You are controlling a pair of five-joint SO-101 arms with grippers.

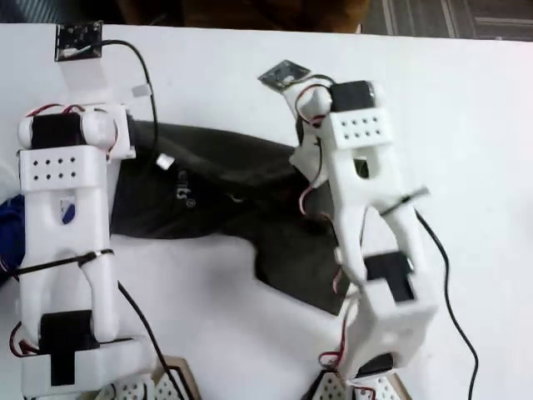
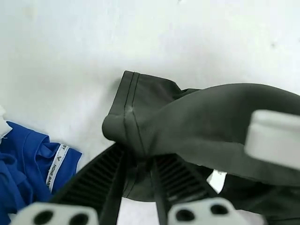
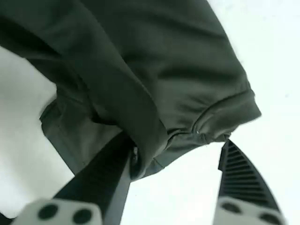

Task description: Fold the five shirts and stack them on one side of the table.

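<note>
A dark olive shirt (image 1: pixel 216 183) lies crumpled on the white table (image 1: pixel 466 125) between my two arms. In the left wrist view, my left gripper (image 2: pixel 138 154) is shut on a bunched fold of the shirt (image 2: pixel 201 117) close to a stitched hem (image 2: pixel 129 93), and the cloth hangs lifted off the table. My right gripper (image 3: pixel 178 145) is open at the shirt's other end; a hemmed edge of the shirt (image 3: pixel 154 70) drapes over one finger (image 3: pixel 110 171), and the other finger (image 3: pixel 239 173) stands clear over bare table.
A blue shirt (image 2: pixel 28 168) lies in a heap at the table's left edge (image 1: pixel 7 221), beside the left arm (image 1: pixel 62 183). The right arm (image 1: pixel 358 167) covers part of the dark shirt. Black cables (image 1: pixel 445 275) trail over the table. Bare table lies to the right.
</note>
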